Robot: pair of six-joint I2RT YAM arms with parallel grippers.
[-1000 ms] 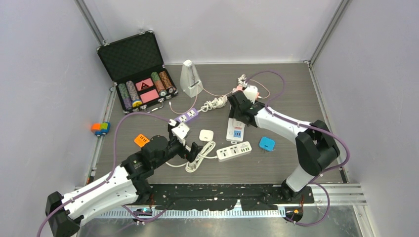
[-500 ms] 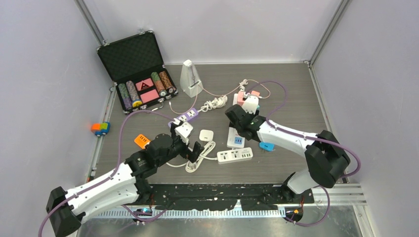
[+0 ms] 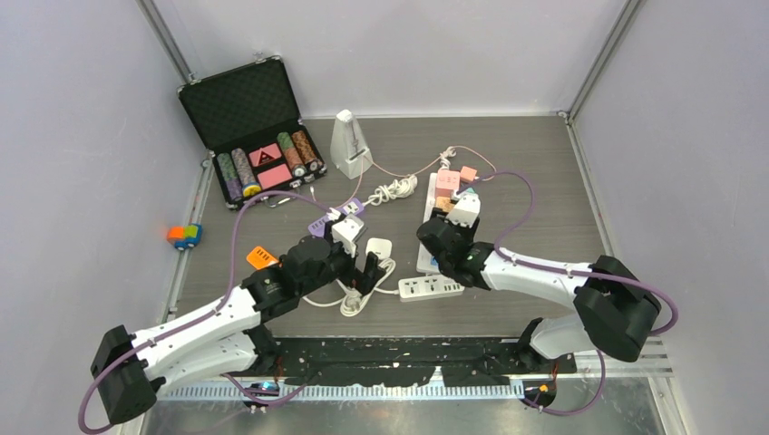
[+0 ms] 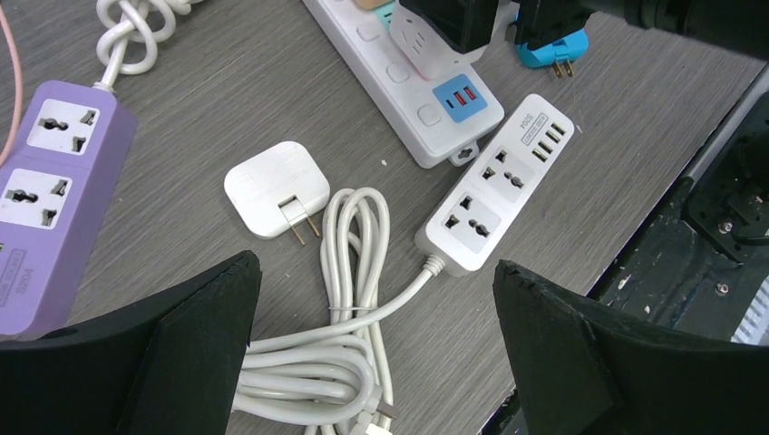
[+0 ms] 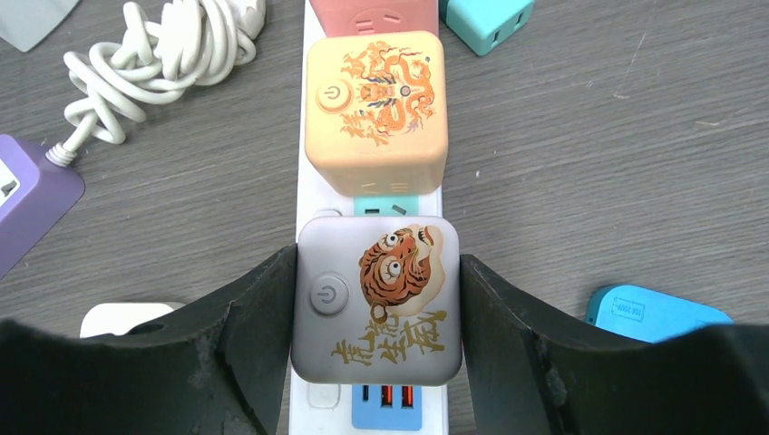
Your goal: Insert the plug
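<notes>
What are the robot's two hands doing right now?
Left gripper: open, holding nothing.
Right gripper: closed on the tiger cube.

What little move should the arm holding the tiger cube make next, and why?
Probably push straight down: the right gripper is shut on the tiger cube, lined up over the white power strip just beside the orange cube, so pressing should seat it.

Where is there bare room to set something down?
Bare dark wood table lies right of the long white power strip, and along the far edge right of the white metronome. Crowded: the centre, where purple power strip, white flat adapter, coiled white cable and short white power strip cluster and the right hand grips the grey tiger-print cube plug.
</notes>
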